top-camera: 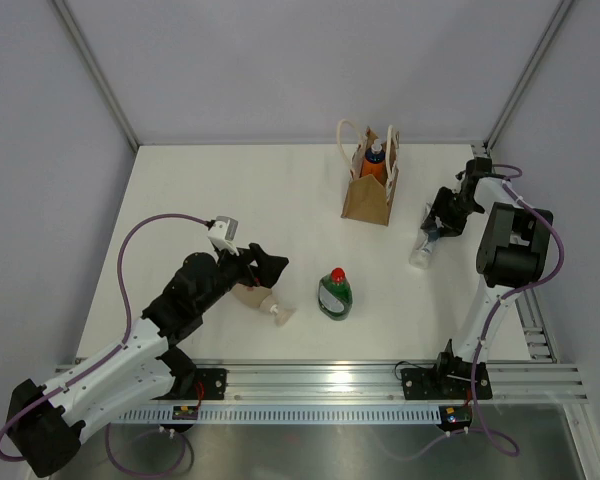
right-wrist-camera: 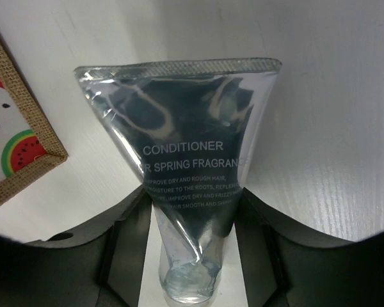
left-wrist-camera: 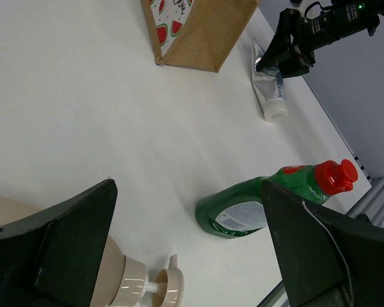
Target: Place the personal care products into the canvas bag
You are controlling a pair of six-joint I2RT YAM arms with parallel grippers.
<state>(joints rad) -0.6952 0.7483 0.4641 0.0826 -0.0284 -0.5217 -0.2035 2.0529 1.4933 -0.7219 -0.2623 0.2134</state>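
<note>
On the white counter (top-camera: 230, 190), right of frame, the right gripper (top-camera: 437, 230) straddles the squeeze tube (right-wrist-camera: 185, 128). I can't tell whether it's clamped. Next I'd expect a lift into the canvas bag (top-camera: 368, 200). The left gripper (left-wrist-camera: 189, 185) gapes wide.

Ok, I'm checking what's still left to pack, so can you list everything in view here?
bag: one, tan with cream handles, upright at the far middle of the table
orange bottle: one, blue cap, inside the bag
green bottle: one, red cap, upright front middle
pump bottle: one, beige, lying front left
tube: one, silver, lying right of the bag
table: one, white
left gripper: one, black, open over the pump bottle
right gripper: one, black, closed on the tube
</note>
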